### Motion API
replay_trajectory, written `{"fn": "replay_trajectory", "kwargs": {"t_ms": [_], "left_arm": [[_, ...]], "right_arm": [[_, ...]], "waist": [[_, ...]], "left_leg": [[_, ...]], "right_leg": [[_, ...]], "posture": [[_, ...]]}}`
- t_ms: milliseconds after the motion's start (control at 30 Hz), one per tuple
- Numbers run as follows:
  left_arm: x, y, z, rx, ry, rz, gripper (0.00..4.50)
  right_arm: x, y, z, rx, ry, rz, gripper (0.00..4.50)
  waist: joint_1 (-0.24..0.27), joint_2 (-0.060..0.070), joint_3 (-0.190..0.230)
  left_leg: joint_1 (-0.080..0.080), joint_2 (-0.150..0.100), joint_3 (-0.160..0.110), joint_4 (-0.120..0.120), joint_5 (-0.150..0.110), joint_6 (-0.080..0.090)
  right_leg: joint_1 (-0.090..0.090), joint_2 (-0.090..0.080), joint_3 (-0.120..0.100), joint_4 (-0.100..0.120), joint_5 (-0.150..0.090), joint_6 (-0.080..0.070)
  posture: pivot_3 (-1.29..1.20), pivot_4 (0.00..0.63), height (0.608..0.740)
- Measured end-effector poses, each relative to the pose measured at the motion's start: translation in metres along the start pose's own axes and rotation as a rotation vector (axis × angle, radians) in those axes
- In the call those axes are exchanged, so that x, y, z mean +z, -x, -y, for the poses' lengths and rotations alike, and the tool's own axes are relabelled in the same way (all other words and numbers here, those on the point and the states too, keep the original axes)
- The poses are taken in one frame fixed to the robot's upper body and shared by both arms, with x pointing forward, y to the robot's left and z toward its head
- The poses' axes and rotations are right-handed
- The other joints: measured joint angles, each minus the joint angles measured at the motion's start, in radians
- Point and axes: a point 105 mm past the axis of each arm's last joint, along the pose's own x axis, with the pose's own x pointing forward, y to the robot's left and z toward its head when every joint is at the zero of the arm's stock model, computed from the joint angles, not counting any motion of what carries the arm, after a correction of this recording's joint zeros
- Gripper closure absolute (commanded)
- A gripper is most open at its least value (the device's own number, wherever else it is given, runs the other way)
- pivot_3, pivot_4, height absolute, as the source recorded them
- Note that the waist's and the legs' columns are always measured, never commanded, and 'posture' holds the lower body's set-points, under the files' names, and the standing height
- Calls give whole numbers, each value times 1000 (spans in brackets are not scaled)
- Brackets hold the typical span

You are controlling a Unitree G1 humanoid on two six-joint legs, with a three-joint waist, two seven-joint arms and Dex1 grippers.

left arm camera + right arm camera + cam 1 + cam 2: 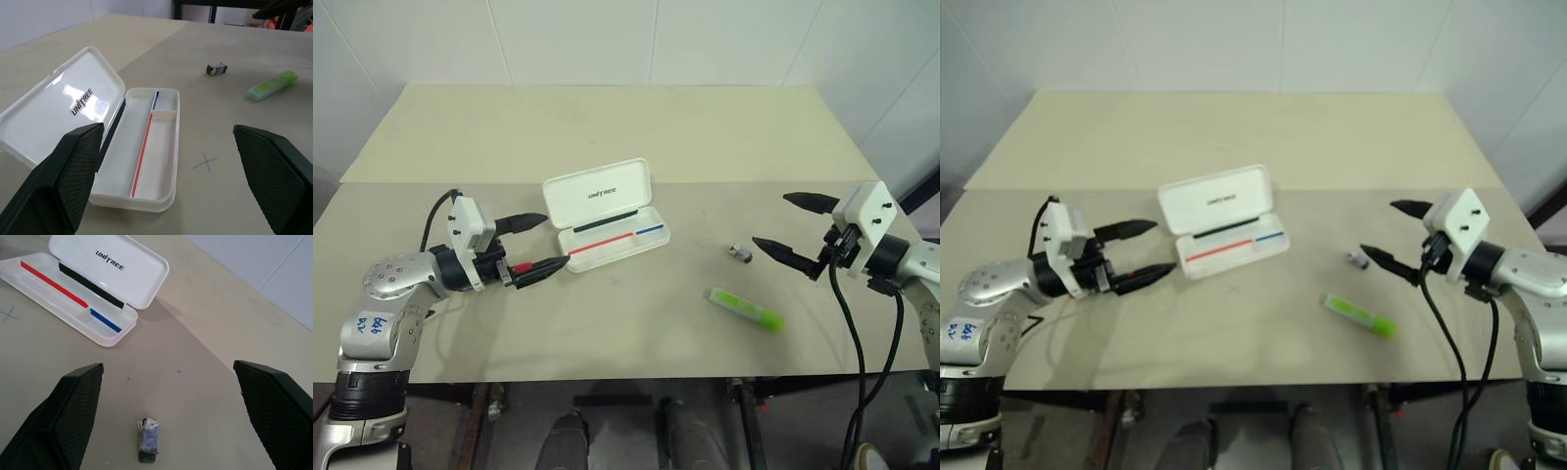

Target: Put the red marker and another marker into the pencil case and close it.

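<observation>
Head cam had green highlighter (745, 308) lying on table (607, 127) right of open pencil case (607, 220); R wrist cam had small eraser-like block (148, 440) instead. Lid read "UNITREE". L gripper (536, 245) and R gripper (788, 227) both spread wide, empty.

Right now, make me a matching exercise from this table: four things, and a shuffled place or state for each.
Things:
1. pencil case
2. lime-green highlighter
3. small eraser-like block
4. left gripper

Places or states:
a. lying flat nearest the table's front edge
b. jaws open, beside the case's left end
c. open, lid raised
d. on the table between the case and the right gripper

Pairs: 1-c, 2-a, 3-d, 4-b
</observation>
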Motion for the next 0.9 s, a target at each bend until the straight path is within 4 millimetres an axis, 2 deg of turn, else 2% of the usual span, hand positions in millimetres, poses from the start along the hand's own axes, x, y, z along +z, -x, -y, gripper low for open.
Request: {"fn": "replay_trajectory", "kwargs": {"t_ms": [167,367,533,600,667,800,900], "left_arm": [[9,-9,-4,11,19,36,57],[8,-14,0,-20,28,22,57],[2,-17,6,-71,-12,-15,57],[1,-16,3,-63,-30,-17,57],[-4,-16,-2,-54,-26,-21,57],[-10,-23,-5,-68,-23,-45,57],[-16,-24,-8,-79,-56,-73,711]], "right_arm": [[1,-3,-3,-1,-13,12,0],[6,-10,-22,54,-56,52,0],[41,-25,-57,201,-44,169,0],[58,-28,-65,237,-12,217,0],[67,-30,-69,253,5,241,0],[50,-28,-67,268,-29,201,0],[42,-25,-70,290,-31,170,0]], "waist": [[1,0,0],[1,0,0],[-4,0,0],[-2,0,0],[0,0,0],[9,0,0],[7,0,0]], "left_leg": [[0,0,0,1,0,0],[0,0,0,0,0,0],[0,0,0,1,0,0],[0,0,0,1,0,0],[0,0,0,1,0,0],[-1,0,0,1,0,0],[-1,0,0,0,0,1]], "right_leg": [[0,0,0,0,0,1],[0,0,0,0,1,2],[0,0,0,1,1,1],[0,0,0,1,0,1],[0,0,0,1,0,0],[1,0,0,-2,0,0],[0,0,0,0,1,2]], "posture": [[0,150,740],[0,150,740],[0,150,740],[0,150,740],[0,150,740],[0,150,740],[0,150,740]]}}
